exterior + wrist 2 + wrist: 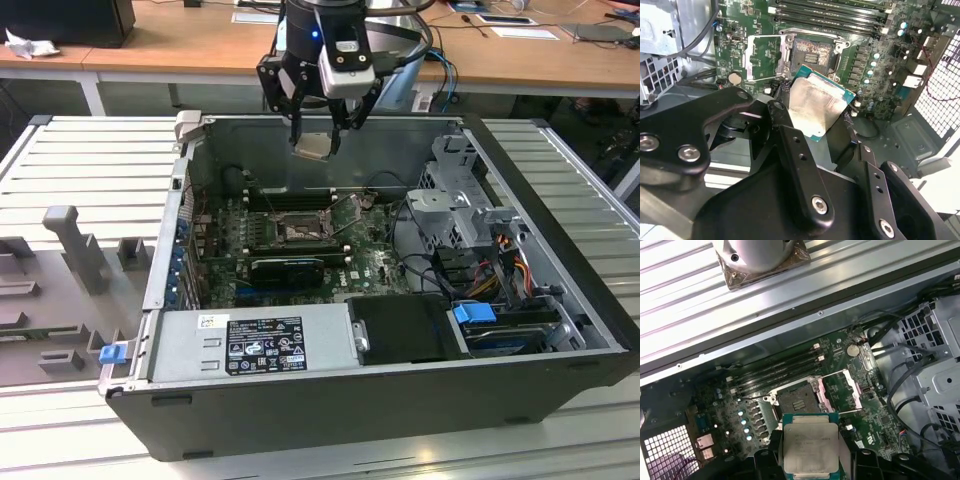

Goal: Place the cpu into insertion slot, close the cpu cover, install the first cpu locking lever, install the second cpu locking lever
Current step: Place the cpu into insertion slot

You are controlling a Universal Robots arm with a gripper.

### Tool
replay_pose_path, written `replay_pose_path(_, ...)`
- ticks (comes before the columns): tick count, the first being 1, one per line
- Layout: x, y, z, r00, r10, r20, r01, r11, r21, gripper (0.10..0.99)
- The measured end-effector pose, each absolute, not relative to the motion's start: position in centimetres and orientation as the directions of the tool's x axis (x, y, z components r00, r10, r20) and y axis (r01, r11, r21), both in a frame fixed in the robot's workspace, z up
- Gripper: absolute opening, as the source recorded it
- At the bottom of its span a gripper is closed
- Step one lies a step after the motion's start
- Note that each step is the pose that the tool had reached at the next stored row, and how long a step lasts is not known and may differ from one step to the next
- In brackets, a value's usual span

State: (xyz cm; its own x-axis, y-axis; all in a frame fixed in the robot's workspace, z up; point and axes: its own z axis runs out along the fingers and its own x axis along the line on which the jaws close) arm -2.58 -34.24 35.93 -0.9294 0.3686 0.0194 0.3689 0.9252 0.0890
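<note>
My fingers (795, 155) are clamped on the cpu (817, 107), held in the air above the insertion slot (812, 54); beside the slot, the cpu cover (785, 57) stands open.

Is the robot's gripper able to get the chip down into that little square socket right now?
Probably yes. The gripper holds the cpu above the open case, the cpu cover stands swung open beside the insertion slot, and nothing lies over it.
</note>
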Motion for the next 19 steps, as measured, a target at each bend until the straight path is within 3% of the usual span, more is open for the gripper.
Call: replay_pose_path(19,-2.59,-34.24,35.9,-0.844,0.536,0.019,0.535,0.84,0.089,0.533)
